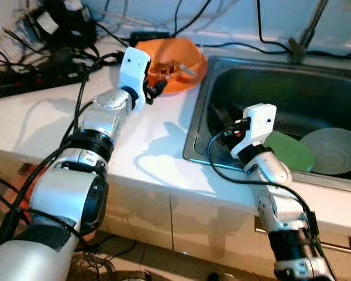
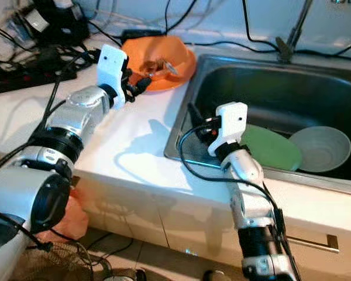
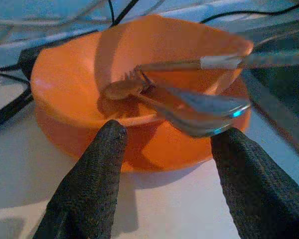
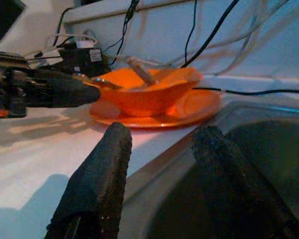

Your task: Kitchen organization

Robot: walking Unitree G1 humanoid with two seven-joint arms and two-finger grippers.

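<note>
While both jaws gape empty, glossy orange bowl [image 3: 139, 84] holds metal spoon [image 3: 199, 107]; steel sink [image 1: 281, 88] beside.

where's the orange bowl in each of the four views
Left eye: orange bowl top centre, beyond the left gripper.
Right eye: top, left of centre.
Left wrist: centre, beyond both fingers.
Right wrist: centre.
Shared landmark: orange plate beneath it.
</note>
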